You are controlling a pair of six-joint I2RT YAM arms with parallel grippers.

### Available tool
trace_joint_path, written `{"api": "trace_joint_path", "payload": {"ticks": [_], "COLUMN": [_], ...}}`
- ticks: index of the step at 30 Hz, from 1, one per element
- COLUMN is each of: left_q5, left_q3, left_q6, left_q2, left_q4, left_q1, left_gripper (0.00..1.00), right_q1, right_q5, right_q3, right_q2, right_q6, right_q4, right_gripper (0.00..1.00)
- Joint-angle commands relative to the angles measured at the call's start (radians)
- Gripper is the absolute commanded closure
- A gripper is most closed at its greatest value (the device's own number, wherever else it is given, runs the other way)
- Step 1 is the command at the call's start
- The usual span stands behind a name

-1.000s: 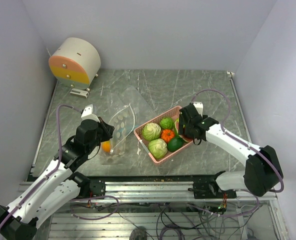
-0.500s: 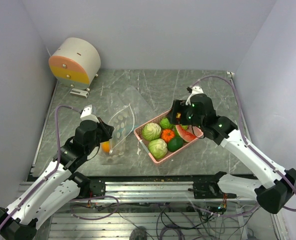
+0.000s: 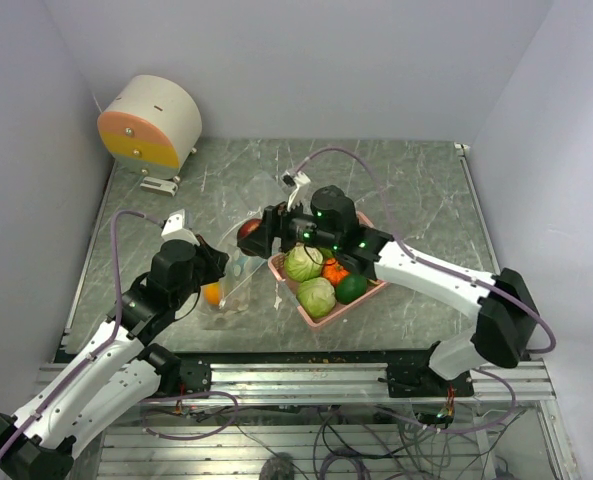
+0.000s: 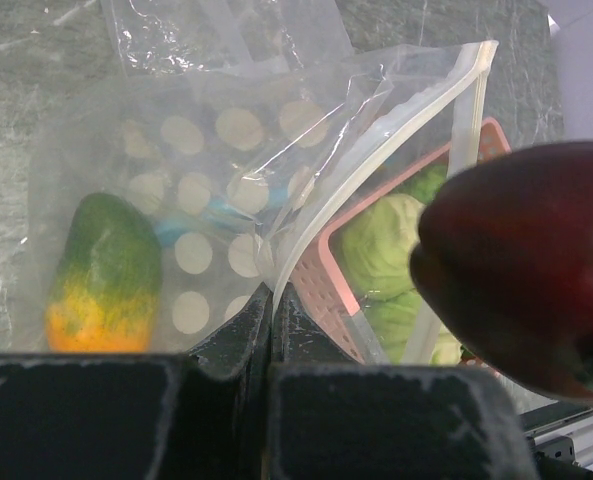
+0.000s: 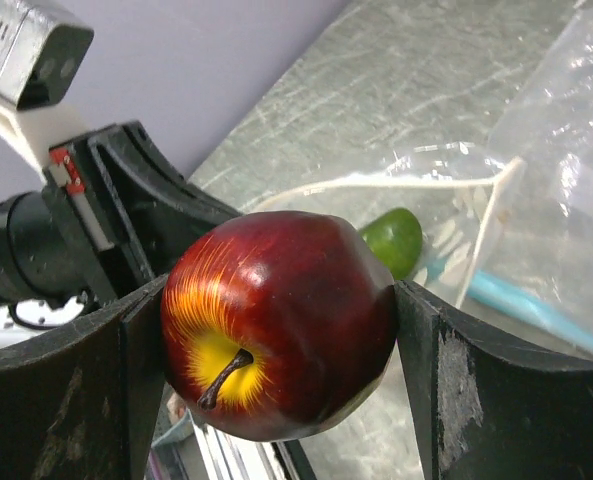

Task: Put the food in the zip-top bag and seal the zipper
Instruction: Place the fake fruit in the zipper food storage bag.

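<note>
Clear film is pinched in my left claw, jaws closed on the near rim of the zip-top bag. Thin hold: a bump or tug could slip it, and the mouth would flop closed. My right claw is clamped on a red apple, a pad on each side, hanging just beside the bag's open mouth, not inside.

Risks, as I judge them:
- The apple is round and glossy, so it may squirt out from between the pads.
- Released off-line, it would hit the rim and roll onto the table or back into the pink tray.
- Pushed in too hard, it could drag the light bag off my left pinch.
- The whitish zipper lies slack and curved, so it may misalign when sealed.

Materials, near to far:
- **Bag:** crinkly, limp, see-through, with pale round dots showing through.
- **Inside the bag:** a mango-shaped piece, smooth, green fading to orange.
- **Apple:** dark red with a yellow patch round a brown stem, hard shine.
- **Tray:** rigid pink plastic with lattice walls, right beside the bag. It holds two pale green cabbages with veined leaves, an orange fruit and a dark green piece.
- **Table:** grey marble pattern, matte.
- **Far back left:** a cream-and-orange drum.
</note>
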Motion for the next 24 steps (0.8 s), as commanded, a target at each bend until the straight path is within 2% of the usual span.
{"api": "trace_joint_path", "payload": {"ticks": [1,5,7,8,11,20,24], "left_q5": [0.004,0.005,0.002,0.0,-0.001,0.012,0.003], "left_q3": [0.007,0.015,0.021,0.024,0.025,0.01,0.017], "left_q6": [-0.011,-0.015,-0.012,-0.013,-0.013,-0.023,-0.014], "left_q2": [-0.016,-0.024,-0.026,-0.028,-0.03,-0.017,-0.021], "left_q4": [0.005,-0.002,-0.011,-0.013,-0.007,0.019,0.007], "left_q1": [-0.007,-0.007,-0.007,-0.007,-0.006,-0.007,-0.007], "left_gripper": [0.93,0.93,0.93,0.93,0.93,0.93,0.93], "right_q1": [0.007,0.017,0.025,0.03,0.044,0.069,0.072], "right_q5": [-0.008,0.07,0.125,0.147,0.197,0.257,0.39], "right_q3": [0.026,0.035,0.046,0.048,0.048,0.053,0.009], "right_q2": [0.058,0.116,0.133,0.137,0.143,0.056,-0.05], "right_q6": [0.039,0.027,0.005,-0.002,-0.007,-0.036,-0.02], "right_q4": [0.189,0.156,0.103,0.084,0.047,-0.017,-0.156], "right_gripper": [0.44,0.44,0.4,0.35,0.02,0.0,0.0]}}
